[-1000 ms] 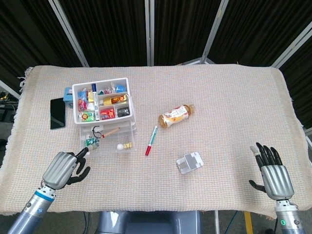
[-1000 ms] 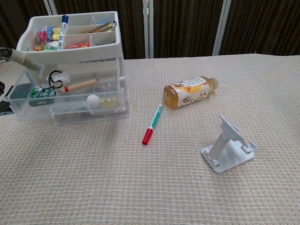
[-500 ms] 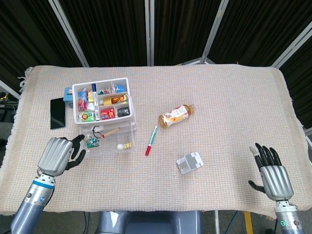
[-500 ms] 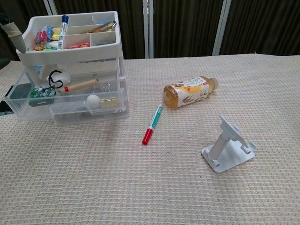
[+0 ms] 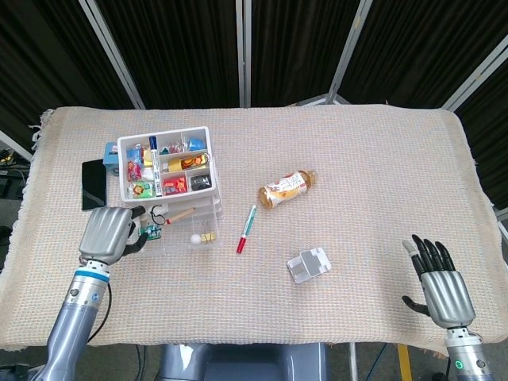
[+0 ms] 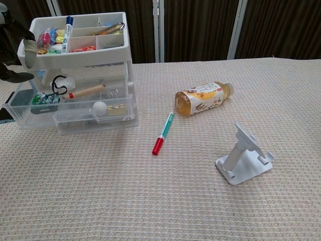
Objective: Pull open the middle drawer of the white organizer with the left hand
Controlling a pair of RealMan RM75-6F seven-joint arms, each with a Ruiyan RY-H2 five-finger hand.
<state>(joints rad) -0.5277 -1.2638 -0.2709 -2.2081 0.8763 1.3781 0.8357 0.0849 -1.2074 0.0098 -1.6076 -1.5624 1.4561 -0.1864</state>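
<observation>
1. The table (image 5: pixel 357 159) is covered by a woven beige cloth, and everything else is laid on it.

2. The white organizer (image 5: pixel 170 190) is set at the left of the table, well away from the right side. Its top tray is filled with small coloured items, and the clear drawers below are stacked facing the robot.

3. The middle drawer (image 6: pixel 75 95) is seen in the chest view already standing out from under the top tray, with a ball, clips and a cord visible inside (how much travel remains cannot be judged). Its long axis runs left to right across the robot's front, so the pull is judged to be toward the robot.

4. The left hand (image 5: pixel 107 230) is held just beside the organizer's left front corner, so the drawer lies to its right and slightly forward. Its fingers (image 6: pixel 17 76) are curled in toward the drawer's left end; whether anything is actually gripped cannot be told from either view.

5. The right hand (image 5: pixel 444 286) is raised above the far right near edge, fingers spread and nothing held. The left hand is by far the nearer one.

6. A bottle (image 5: pixel 286 188) lies on its side mid-table, a white phone stand (image 5: pixel 309 264) is nearer the robot, and a black phone (image 5: pixel 94 184) lies left of the organizer.

7. A red-capped marker (image 5: pixel 245 228) lies just right of the organizer.
</observation>
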